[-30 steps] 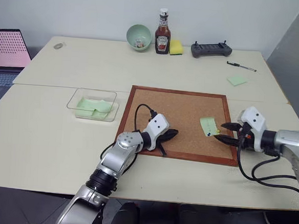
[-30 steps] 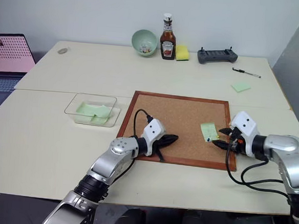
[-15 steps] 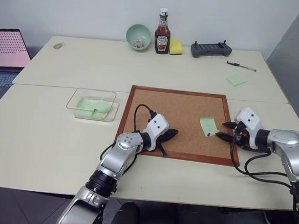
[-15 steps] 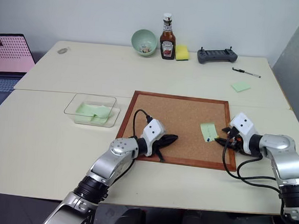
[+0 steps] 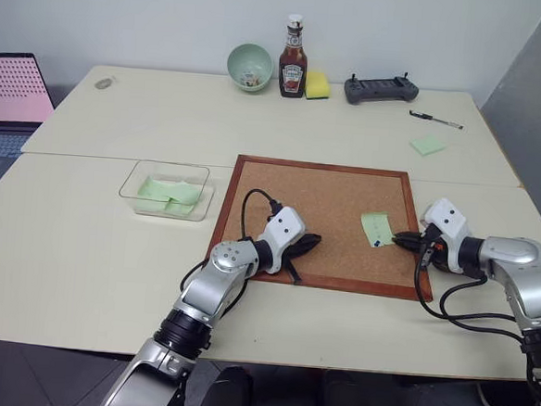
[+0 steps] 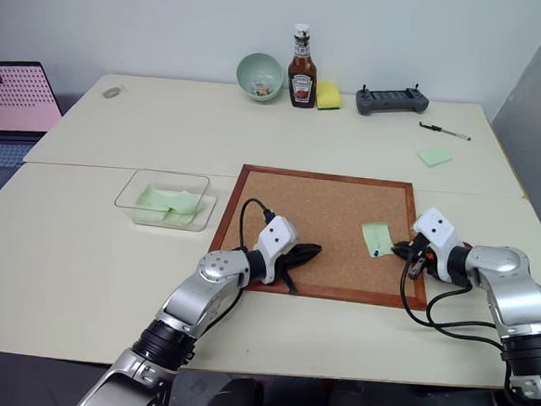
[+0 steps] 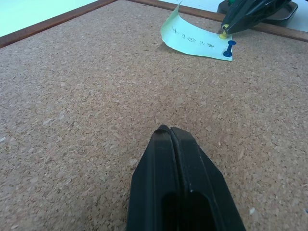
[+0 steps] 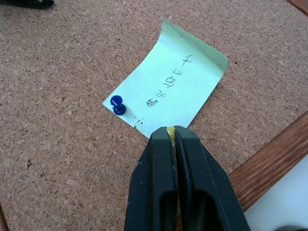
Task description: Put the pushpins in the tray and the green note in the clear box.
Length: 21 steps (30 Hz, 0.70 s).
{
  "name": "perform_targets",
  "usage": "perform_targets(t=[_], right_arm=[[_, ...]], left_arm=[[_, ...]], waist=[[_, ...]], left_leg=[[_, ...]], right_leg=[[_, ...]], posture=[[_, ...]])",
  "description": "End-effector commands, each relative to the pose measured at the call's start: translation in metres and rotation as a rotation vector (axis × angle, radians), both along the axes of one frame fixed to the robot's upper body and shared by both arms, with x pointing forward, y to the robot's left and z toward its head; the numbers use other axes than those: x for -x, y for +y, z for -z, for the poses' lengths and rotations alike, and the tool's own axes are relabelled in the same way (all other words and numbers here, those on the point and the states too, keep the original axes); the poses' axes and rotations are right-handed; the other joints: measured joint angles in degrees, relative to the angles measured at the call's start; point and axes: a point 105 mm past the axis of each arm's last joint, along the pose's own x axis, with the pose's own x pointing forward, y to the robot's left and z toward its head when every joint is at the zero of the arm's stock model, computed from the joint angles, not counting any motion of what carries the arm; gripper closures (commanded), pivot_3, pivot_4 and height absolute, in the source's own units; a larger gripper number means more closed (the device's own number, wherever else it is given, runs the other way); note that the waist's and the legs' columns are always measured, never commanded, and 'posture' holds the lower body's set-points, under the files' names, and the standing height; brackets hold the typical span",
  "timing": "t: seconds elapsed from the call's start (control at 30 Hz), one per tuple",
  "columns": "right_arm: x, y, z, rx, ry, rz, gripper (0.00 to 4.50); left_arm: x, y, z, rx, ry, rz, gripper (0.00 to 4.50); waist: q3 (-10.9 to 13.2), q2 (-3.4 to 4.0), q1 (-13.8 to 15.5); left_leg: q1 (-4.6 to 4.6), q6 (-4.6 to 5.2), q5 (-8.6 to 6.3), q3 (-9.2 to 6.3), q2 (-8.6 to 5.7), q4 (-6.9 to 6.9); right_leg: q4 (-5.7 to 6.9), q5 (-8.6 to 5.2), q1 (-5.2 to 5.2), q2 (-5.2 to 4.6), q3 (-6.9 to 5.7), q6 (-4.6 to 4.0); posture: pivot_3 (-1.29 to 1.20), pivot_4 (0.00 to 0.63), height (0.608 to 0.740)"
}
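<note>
Head views: the note [image 5: 376,228] lies pinned on the cork board [image 5: 281,187] near its right frame; the right gripper [image 5: 405,238] is at its corner, the left gripper [image 5: 306,245] shut, empty, on the board. The clear box [image 5: 135,181] sits just left of the board, a narrow strip of table between.

Right wrist: fingers clamped on a yellow pin; a blue pin [image 8: 117,105] holds the adjacent corner. The paper is light and tears easily, so pull the pins straight out.

Left wrist: bare cork ahead.
</note>
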Motion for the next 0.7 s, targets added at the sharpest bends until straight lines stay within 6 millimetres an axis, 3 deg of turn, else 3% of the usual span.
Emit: perform_targets(t=[0.03,0.6,0.7], right_arm=[[-0.003,-0.002,-0.022,-0.022,-0.058,0.005,4.46],[0.005,0.000,-0.058,-0.108,-0.105,0.010,4.46],[0.008,-0.012,-0.066,-0.098,-0.120,0.050,4.46]], left_arm=[[0.007,0.001,0.021,-0.043,0.067,0.000,4.50],[0.006,0.001,0.023,-0.047,0.074,-0.013,4.50],[0.006,0.001,0.023,-0.046,0.074,-0.013,4.50]], waist=[[0.00,0.00,0.00],[0.00,0.01,0.02],[0.00,0.01,0.02]], left_leg=[[0.00,0.00,0.00,0.00,0.00,0.00],[-0.02,0.00,0.00,0.00,0.00,-0.01],[-0.02,0.00,0.00,0.00,0.00,-0.01]], right_leg=[[0.00,0.00,0.00,0.00,0.00,0.00],[0.00,0.00,-0.01,0.00,0.00,0.00],[0.00,0.00,-0.01,0.00,0.01,0.00]], posture=[[0.00,0.150,0.740],[0.00,0.150,0.740],[0.00,0.150,0.740]])
